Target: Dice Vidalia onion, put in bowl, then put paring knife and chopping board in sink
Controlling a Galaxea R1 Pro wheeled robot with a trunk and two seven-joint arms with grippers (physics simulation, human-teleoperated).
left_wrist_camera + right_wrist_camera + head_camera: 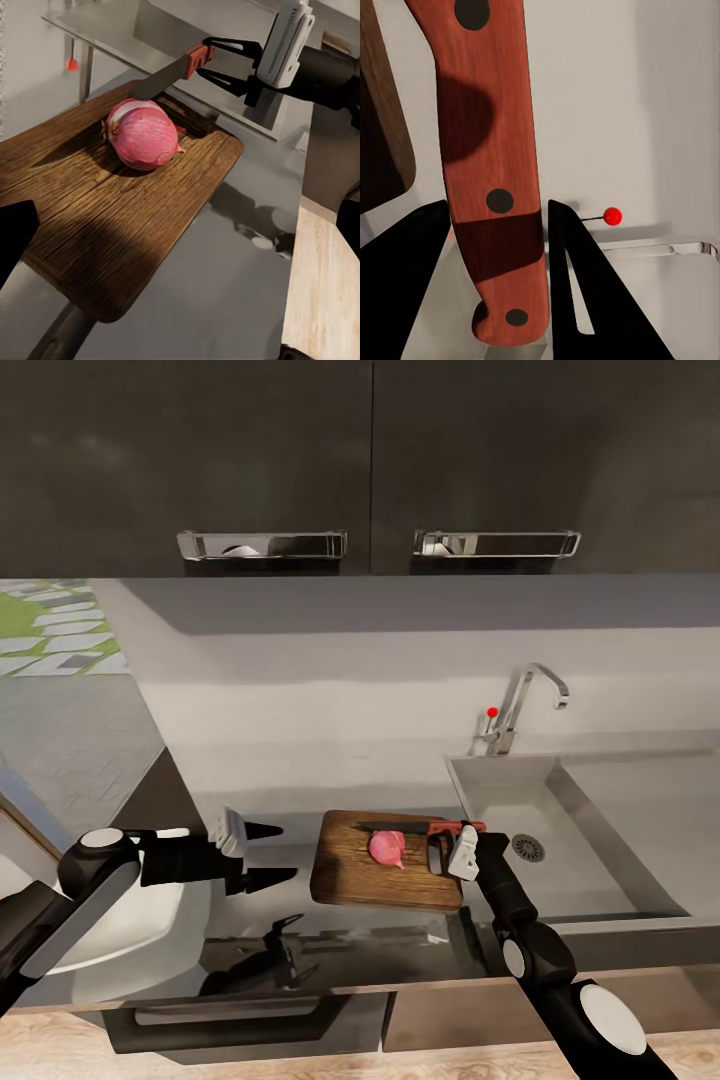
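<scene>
Nearest to me, the left gripper (270, 854) hangs over the countertop (250, 950) at about nine o'clock from the board (350, 880), its two dark fingers spread apart and holding nothing. It points toward the board but stands clear of it, which looks to me like waiting out of the blade's way. Under that arm sits the white bowl (150, 940), ready for the diced pieces.

On the board lies the onion (387, 847), cut and pink, resting toward the board's far half. It has already been cut through, as far as I can judge.

At three o'clock from the onion, the right gripper (450, 842) has its fingers closed on the red handle of the knife (174, 71). In the right wrist view the handle sits squarely between the two black fingers (585, 300), pinched on both sides. From the left wrist view the blade reaches out over the far edge of the board, raised just behind the onion and not touching it. That hold, from the side with the blade level, seems set for bringing the edge down across the onion.

Beyond the board, at about two o'clock, the sink (600, 830) stands open, with the tap (525, 705) behind it.
</scene>
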